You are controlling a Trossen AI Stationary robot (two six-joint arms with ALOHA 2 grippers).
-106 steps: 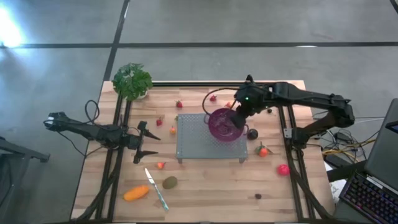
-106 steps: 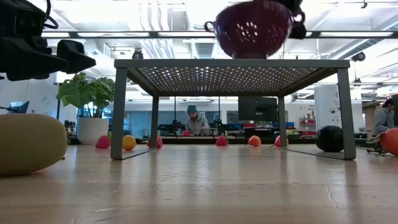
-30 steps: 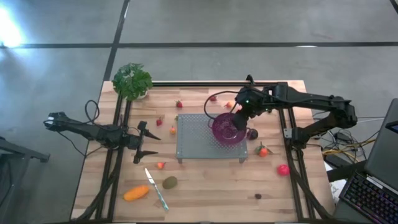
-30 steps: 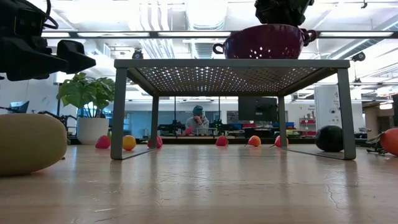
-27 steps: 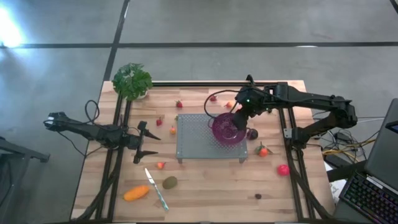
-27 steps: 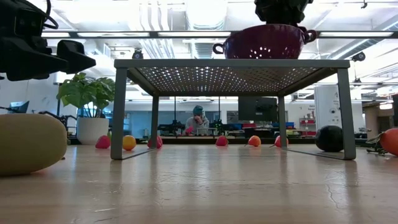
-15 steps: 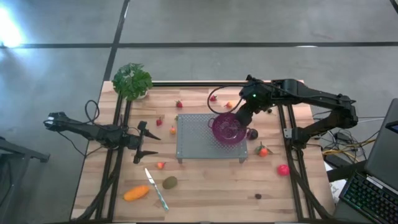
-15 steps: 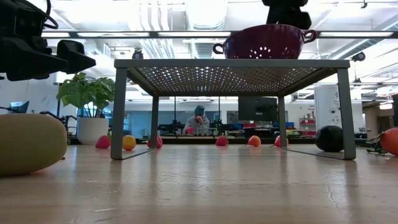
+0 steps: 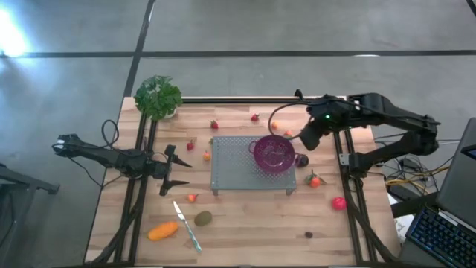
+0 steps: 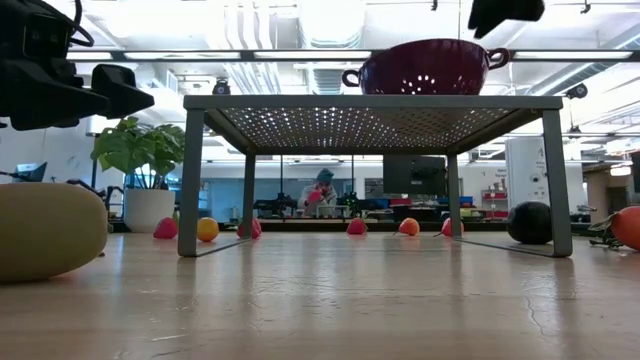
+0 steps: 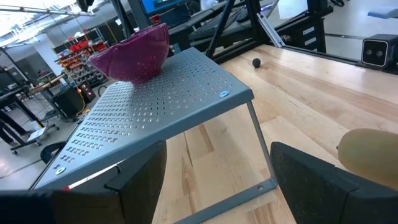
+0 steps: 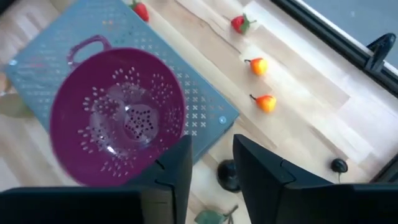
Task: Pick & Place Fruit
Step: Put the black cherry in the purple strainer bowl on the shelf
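Note:
The fruit lies scattered on the wooden table: strawberries (image 9: 214, 124), a dark round one (image 9: 301, 159), a brown-green oval (image 9: 202, 218), an elongated orange one (image 9: 163, 231) and a pink-red ball (image 9: 339, 202). A purple colander (image 9: 273, 154) stands by its base on the right end of a grey perforated rack (image 9: 234, 167). My right gripper (image 9: 309, 138) hangs above and to the right of the colander, open by a narrow gap (image 12: 212, 146) with nothing in it. My left gripper (image 9: 172, 170) waits open left of the rack, pointing at it (image 11: 217, 186).
A potted plant (image 9: 158, 97) stands at the far left corner. A knife (image 9: 187, 225) lies between the oval and the orange fruit. Small orange fruits (image 12: 259, 65) lie beyond the rack's far side. An orange with a leaf (image 9: 314, 179) lies right of the rack.
My right gripper has risen from just above the colander's rim and drawn away toward the table's right edge. The colander now stands a little further right on the rack.

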